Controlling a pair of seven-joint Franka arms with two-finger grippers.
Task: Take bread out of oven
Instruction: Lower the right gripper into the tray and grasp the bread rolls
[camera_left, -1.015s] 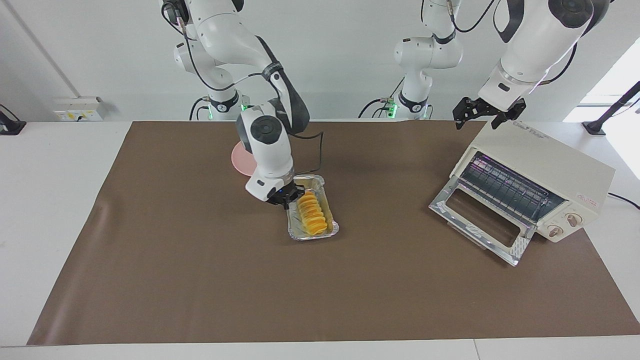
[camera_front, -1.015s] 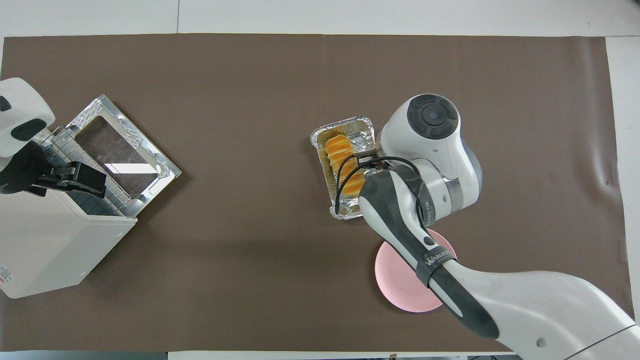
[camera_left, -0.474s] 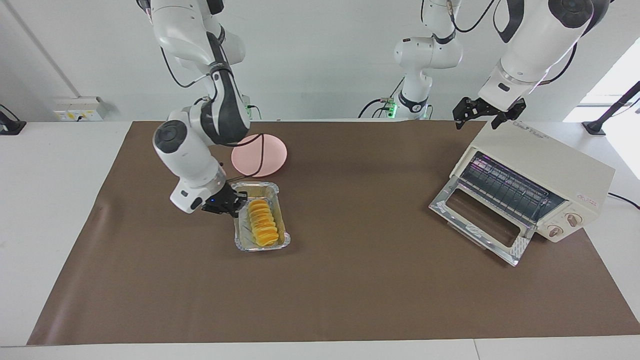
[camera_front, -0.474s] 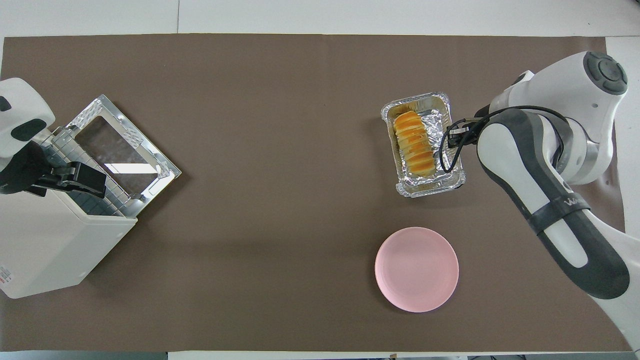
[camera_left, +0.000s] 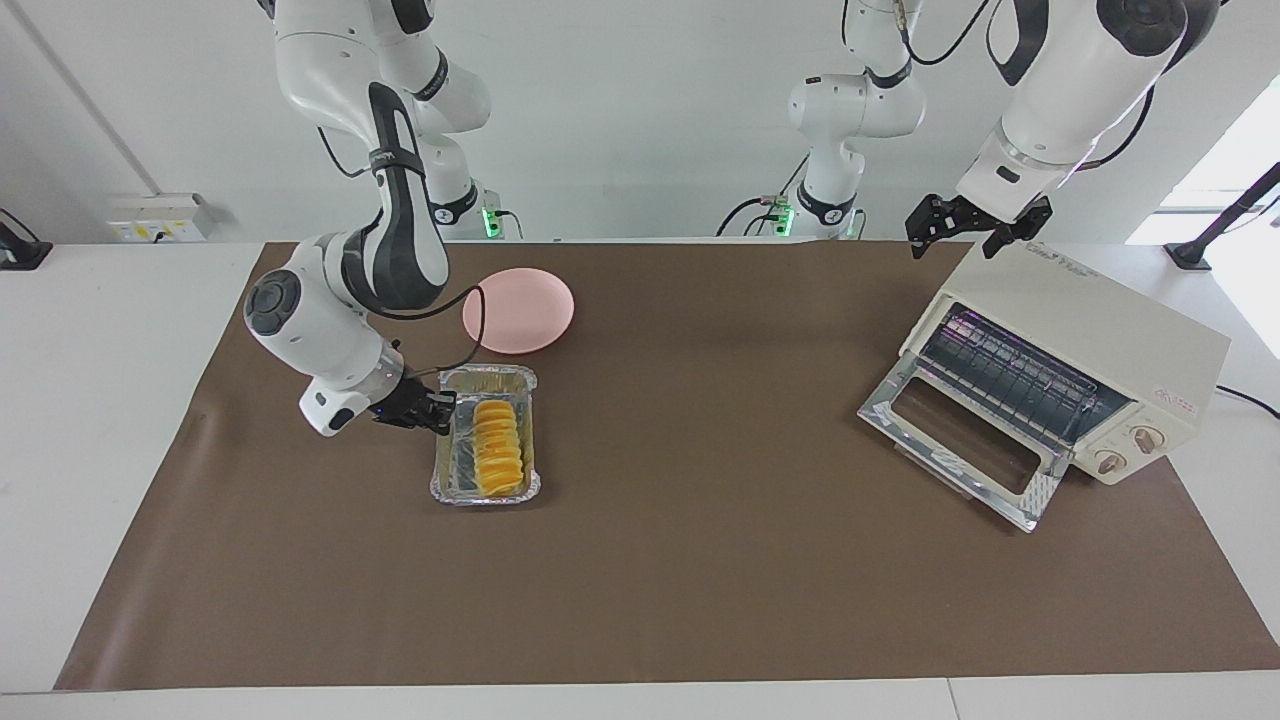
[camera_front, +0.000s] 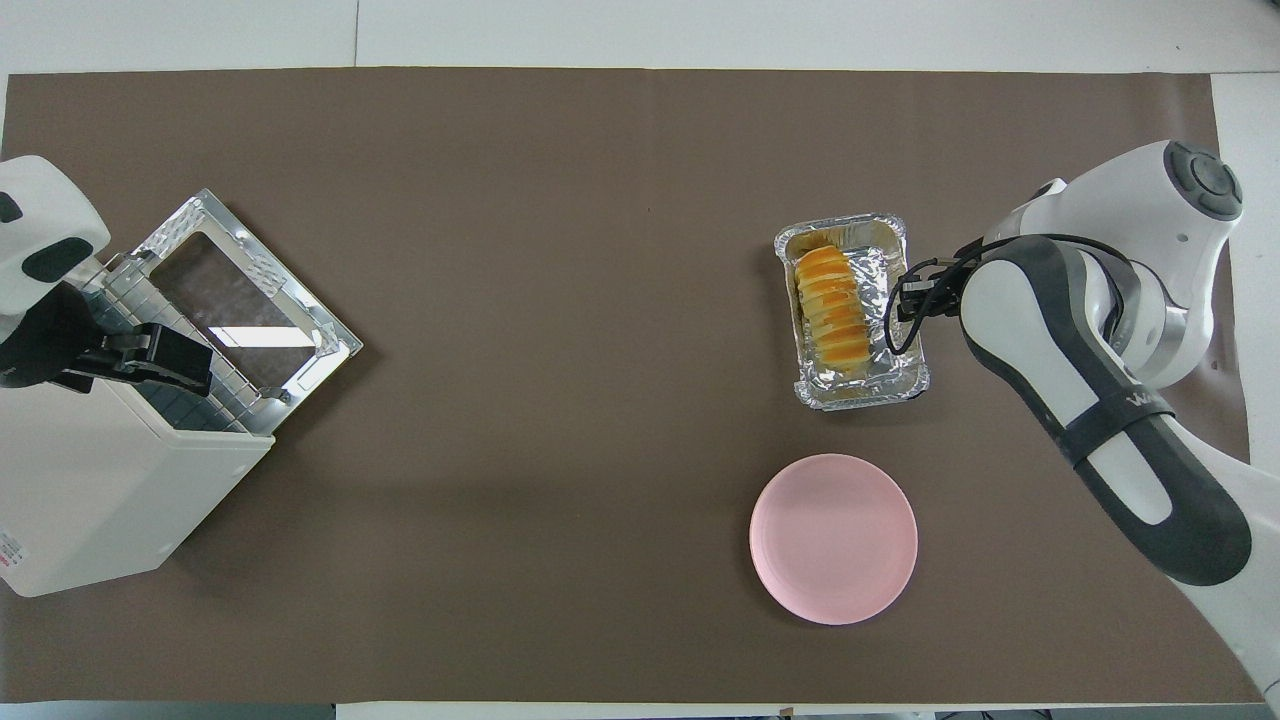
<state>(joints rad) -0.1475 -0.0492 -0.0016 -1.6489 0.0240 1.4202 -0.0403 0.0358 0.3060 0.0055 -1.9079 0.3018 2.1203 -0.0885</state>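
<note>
**Position of the task item.** The bread (camera_left: 497, 449) lies in the foil tray (camera_left: 485, 497) on the surface (camera_left: 700, 580), toward the right arm's end. It is well apart from the oven (camera_left: 1090, 340), which stands at the left arm's end with its door (camera_left: 960, 440) dropped open. The bread is therefore already out of the oven.

**Right pincer.** The right pincer (camera_left: 440, 412) is closed on the rim of the tray's long side, the side toward the right arm's end. It holds the tray, not the bread.

**Controlling relation.** The bread's long axis runs nearer-to-farther from the robots, parallel to the gripped rim. The bread lies just beside the right pincer, toward the left arm's end.

- A direct grasp would probably close across the short width of the bread.
- The pink plate (camera_left: 518, 310) lies nearer to the robots than the tray.

**Left pincer.** The left pincer (camera_left: 975, 235) waits over the oven's top, fingers spread and empty. The right arm is much the nearer to the bread.
</note>
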